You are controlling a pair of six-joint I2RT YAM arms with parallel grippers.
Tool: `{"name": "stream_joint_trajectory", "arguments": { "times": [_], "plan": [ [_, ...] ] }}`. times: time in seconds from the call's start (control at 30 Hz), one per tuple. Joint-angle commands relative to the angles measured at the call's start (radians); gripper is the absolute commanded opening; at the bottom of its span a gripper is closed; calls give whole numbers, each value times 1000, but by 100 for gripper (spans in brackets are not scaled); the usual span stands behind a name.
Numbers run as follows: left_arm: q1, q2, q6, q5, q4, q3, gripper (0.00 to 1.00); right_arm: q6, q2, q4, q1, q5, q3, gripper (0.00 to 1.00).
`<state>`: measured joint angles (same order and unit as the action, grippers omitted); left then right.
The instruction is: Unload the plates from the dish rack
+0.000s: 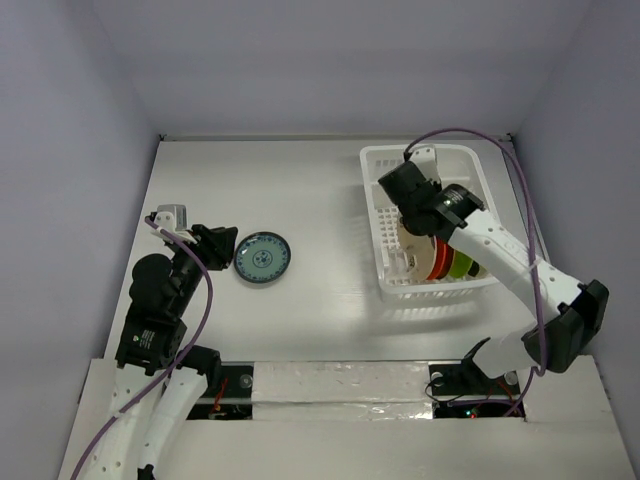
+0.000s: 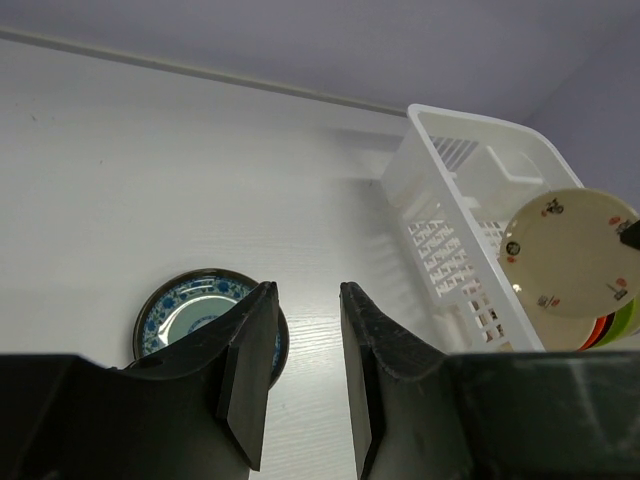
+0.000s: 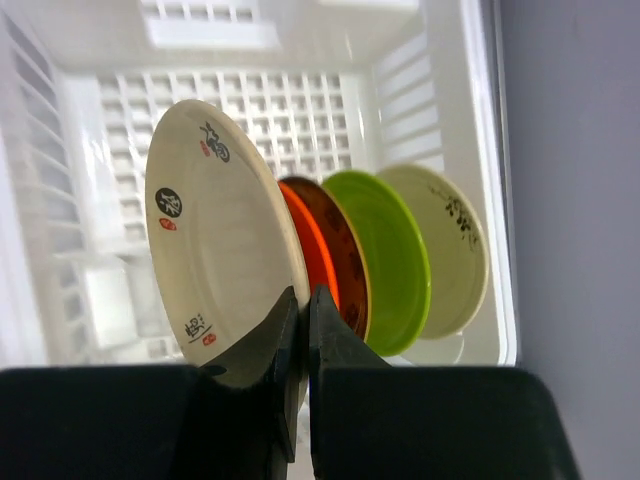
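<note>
R end effector (image 3: 303,305) clamped on rim of cream plate (image 3: 215,230), upright in dish rack (image 3: 440,90). Lift straight up, no tilt, so you clear the orange-red plate (image 3: 318,255) beside it. L end effector (image 2: 305,340) apart, empty, near teal plate (image 2: 190,305) on desk (image 1: 330,200).

Right tool (image 3: 302,300) pinched closed, arm outstretched; left tool (image 2: 307,298) parted, arm folded.
</note>
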<state>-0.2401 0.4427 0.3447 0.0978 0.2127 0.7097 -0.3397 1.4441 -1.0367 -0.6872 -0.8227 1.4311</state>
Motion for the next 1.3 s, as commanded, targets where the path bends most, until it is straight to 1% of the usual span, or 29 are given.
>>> {"name": "stream_joint_trajectory", "arguments": {
  "times": [0.0, 0.1, 0.13, 0.17, 0.2, 0.23, 0.27, 0.3, 0.33, 0.43, 0.47, 0.5, 0.57, 0.6, 0.63, 0.7, 0.8, 0.83, 0.97, 1.07, 1.1, 1.2, 1.23, 1.27],
  "plan": [
    [7, -4, -9, 13, -56, 27, 29, -19, -54, 17, -14, -64, 88, 0],
    [7, -2, -9, 14, -55, 27, 29, -51, -65, 32, -24, -46, 117, 0],
    [7, -2, -9, 14, -55, 27, 29, -47, -95, 62, -25, -24, 115, 0],
    [7, -1, -9, 13, -56, 27, 29, -44, -114, 146, -34, 12, 111, 0],
    [7, 2, -10, 16, -56, 25, 27, -33, -134, 202, -50, 113, 86, 0],
    [7, 4, -9, 16, -59, 25, 21, -28, -152, 271, -63, 170, 66, 0],
    [7, 5, -9, 16, -62, 25, 17, -31, -175, 393, -75, 231, 43, 0],
    [7, 7, -9, 14, -62, 24, 14, -53, -177, 446, -106, 326, 22, 0],
    [7, 11, -7, 7, -64, 24, 7, -65, -169, 492, -123, 356, -6, 0],
    [7, 8, -1, -15, -53, 25, 3, -113, -90, 615, -172, 434, -15, 0],
    [7, 7, 2, -27, -47, 25, 3, -122, -36, 677, -181, 463, -17, 0],
    [7, 5, 4, -30, -45, 25, 3, -143, -6, 705, -181, 524, -17, 0],
    [7, 7, 4, -29, -45, 27, 8, -166, 59, 759, -205, 585, -5, 0],
    [7, 7, 4, -27, -44, 27, 10, -194, 126, 805, -206, 635, 3, 0],
    [7, 5, 4, -26, -44, 28, 13, -208, 159, 825, -218, 652, 12, 0],
    [7, 5, 4, -21, -44, 28, 15, -244, 250, 883, -218, 722, 41, 0],
    [7, 7, 2, -17, -44, 27, 18, -298, 329, 931, -228, 781, 78, 0],
    [7, 8, 4, -18, -44, 27, 19, -308, 376, 926, -229, 783, 90, 0],
    [7, 7, 4, -18, -47, 25, 21, -350, 455, 958, -229, 800, 100, 1],
    [7, 5, 4, -17, -49, 25, 21, -377, 510, 975, -229, 813, 107, 5],
    [7, 5, 5, -18, -49, 25, 21, -384, 525, 974, -229, 816, 114, 9],
    [7, 4, 5, -15, -47, 24, 22, -389, 564, 968, -229, 846, 124, 17],
    [7, 4, 4, -17, -47, 24, 22, -389, 568, 968, -238, 843, 124, 22],
    [7, 4, 5, -15, -47, 24, 22, -387, 570, 966, -238, 840, 123, 24]
  ]
}}
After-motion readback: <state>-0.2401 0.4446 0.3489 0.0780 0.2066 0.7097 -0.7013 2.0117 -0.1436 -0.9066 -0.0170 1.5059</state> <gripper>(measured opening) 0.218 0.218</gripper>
